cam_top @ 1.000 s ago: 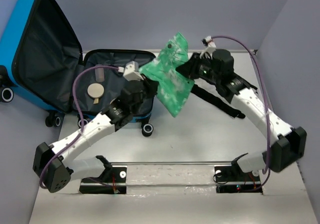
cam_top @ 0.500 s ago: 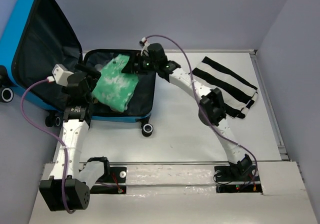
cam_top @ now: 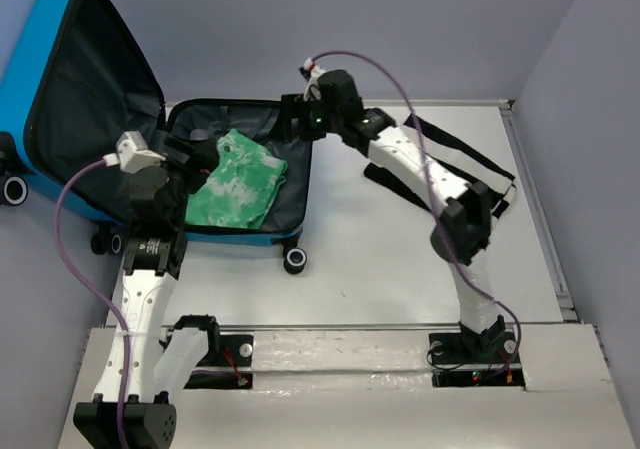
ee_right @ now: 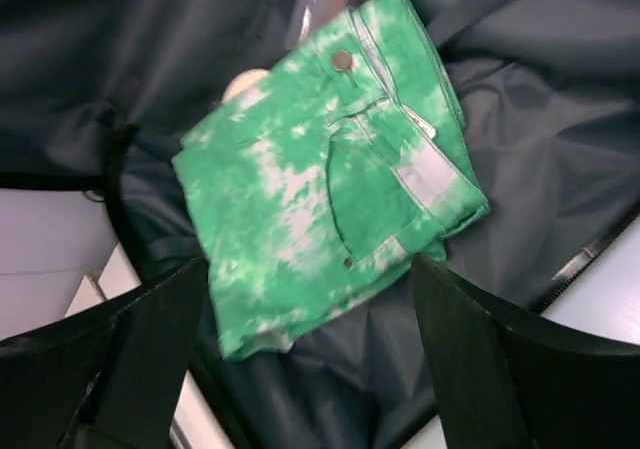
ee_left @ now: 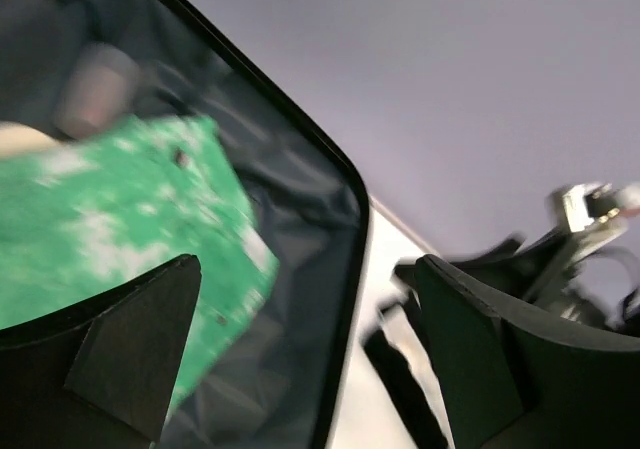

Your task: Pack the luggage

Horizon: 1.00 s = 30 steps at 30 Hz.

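Observation:
The luggage [cam_top: 28, 64] is a bright-blue suitcase lying open, lid propped up at the left, black lining [cam_top: 295, 174] showing. Folded green tie-dye shorts [cam_top: 238, 184] rest loose on the lining. My left gripper [cam_top: 190, 161] hangs open at the shorts' left edge, holding nothing. In the left wrist view its gripper [ee_left: 310, 359] spans the shorts [ee_left: 110, 209] and the case's rim [ee_left: 345, 269]. My right gripper [cam_top: 292, 119] is open over the far right corner. Through the right wrist view the gripper [ee_right: 310, 359] sits above the shorts [ee_right: 320, 179], apart from them.
A black-and-white striped cloth [cam_top: 470, 159] lies on the table right of the suitcase, partly behind my right arm. A round beige item [ee_right: 245, 81] peeks from under the shorts, and a small pale cylinder [ee_left: 95, 89] lies in the case. The case's wheel [cam_top: 295, 260] faces the near side.
Both grippers carried the shorts from mid-air into the suitcase and opened. The shorts now lie loose, the right gripper has backed off to the far right corner.

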Motion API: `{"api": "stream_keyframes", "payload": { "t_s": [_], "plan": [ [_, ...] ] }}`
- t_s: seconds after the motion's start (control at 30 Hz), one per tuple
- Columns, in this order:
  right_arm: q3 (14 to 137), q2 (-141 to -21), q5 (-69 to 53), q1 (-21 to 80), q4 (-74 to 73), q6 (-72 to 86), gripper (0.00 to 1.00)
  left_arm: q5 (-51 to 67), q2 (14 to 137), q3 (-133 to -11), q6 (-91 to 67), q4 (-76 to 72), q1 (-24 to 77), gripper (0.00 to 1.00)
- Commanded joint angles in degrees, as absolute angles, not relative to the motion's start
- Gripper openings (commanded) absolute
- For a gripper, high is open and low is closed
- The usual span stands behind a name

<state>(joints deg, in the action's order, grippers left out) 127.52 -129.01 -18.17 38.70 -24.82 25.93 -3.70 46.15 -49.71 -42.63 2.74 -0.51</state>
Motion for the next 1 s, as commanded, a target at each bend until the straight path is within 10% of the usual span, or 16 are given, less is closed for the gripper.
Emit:
{"api": "stream_keyframes", "payload": {
  "t_s": [0.0,0.1,0.2,0.37,0.67,0.97],
  "plan": [
    [113.2,-107.5,-7.6,35.4,-22.7,19.7,0.71,-1.6,46.9,-48.1,-41.9,-2.4,11.6,0.99],
    [93.4,-99.3,-1.4,30.1,-23.0,20.5,0.43,-7.0,49.6,-48.3,-41.7,-4.5,26.2,0.98],
    [74.5,-90.4,4.9,19.6,-23.1,24.3,0.39,-12.7,57.2,-49.1,-41.9,-8.2,37.2,0.96],
    [62.6,-87.7,10.9,12.7,-22.1,24.5,0.71,-14.9,68.3,-53.4,-40.2,-10.4,45.8,0.95],
    [72.6,-107.2,17.0,11.6,-25.1,20.7,0.77,-17.9,76.5,-57.1,-36.9,-11.1,53.0,0.95],
    [62.0,-103.8,7.6,15.0,-24.3,21.3,0.17,-19.4,89.5,-74.1,-27.2,-3.4,51.3,0.98]
  ]
}}
